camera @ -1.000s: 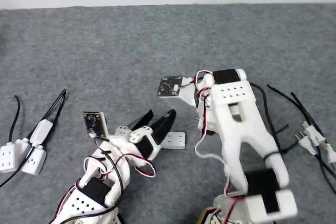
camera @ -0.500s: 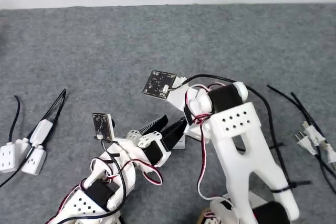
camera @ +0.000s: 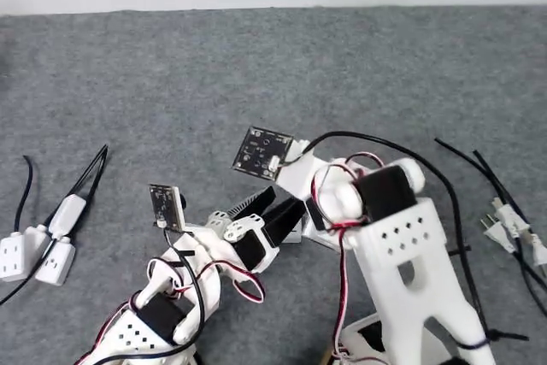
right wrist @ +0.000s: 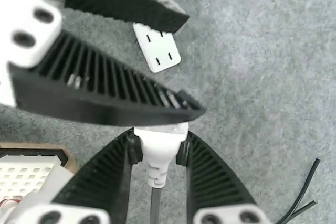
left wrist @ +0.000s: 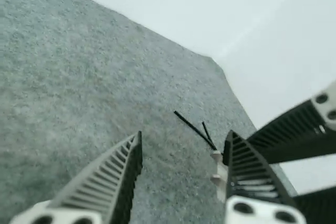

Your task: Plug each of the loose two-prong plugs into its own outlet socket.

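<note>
My right gripper [right wrist: 157, 141] is shut on a white two-prong plug [right wrist: 157, 156], whose black cable runs back between the fingers. Just past it lies a flat white outlet socket [right wrist: 157, 51] on the grey mat, framed by the two black fingers [right wrist: 105, 95] of my left gripper. In the high view the socket [camera: 292, 232] peeks out under the left gripper [camera: 286, 200], with the right arm's wrist [camera: 342, 198] close against it. My left gripper [left wrist: 184, 140] stands open with nothing between its fingers. More loose plugs [camera: 511, 226] lie at the right edge.
Several white outlet blocks [camera: 34, 252] with black cables [camera: 81, 181] lie at the far left. Black cables [camera: 466, 160] trail toward the plugs on the right. The two arms crowd the mat's near middle, and grey mat [camera: 256, 66] stretches behind them.
The right arm has swung left and raised its wrist next to the left gripper. The left gripper shifted slightly right over the socket, then kept still.
</note>
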Robot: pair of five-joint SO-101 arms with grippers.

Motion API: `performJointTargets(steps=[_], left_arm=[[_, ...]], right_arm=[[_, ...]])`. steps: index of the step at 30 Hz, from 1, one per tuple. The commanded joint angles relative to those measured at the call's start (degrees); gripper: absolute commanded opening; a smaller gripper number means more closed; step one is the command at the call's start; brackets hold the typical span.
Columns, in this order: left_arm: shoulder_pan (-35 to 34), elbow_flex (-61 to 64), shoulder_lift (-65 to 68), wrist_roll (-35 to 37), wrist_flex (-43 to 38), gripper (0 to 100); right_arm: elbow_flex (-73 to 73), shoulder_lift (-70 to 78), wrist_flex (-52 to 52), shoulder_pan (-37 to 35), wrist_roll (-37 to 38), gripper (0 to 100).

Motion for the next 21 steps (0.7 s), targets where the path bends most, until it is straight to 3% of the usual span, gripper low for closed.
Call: performJointTargets(steps=[1,21], left_arm=[[-0.26,-2.51,0.00,0.26,-1.14,24],[-0.26,-2.51,0.00,0.35,-1.14,23]], right_arm=[[-2.55,-3.82,1.45,-0.31,-0.35,0.9],[-2.99,-10.86,2.07,-0.66,-2.46,0.9]])
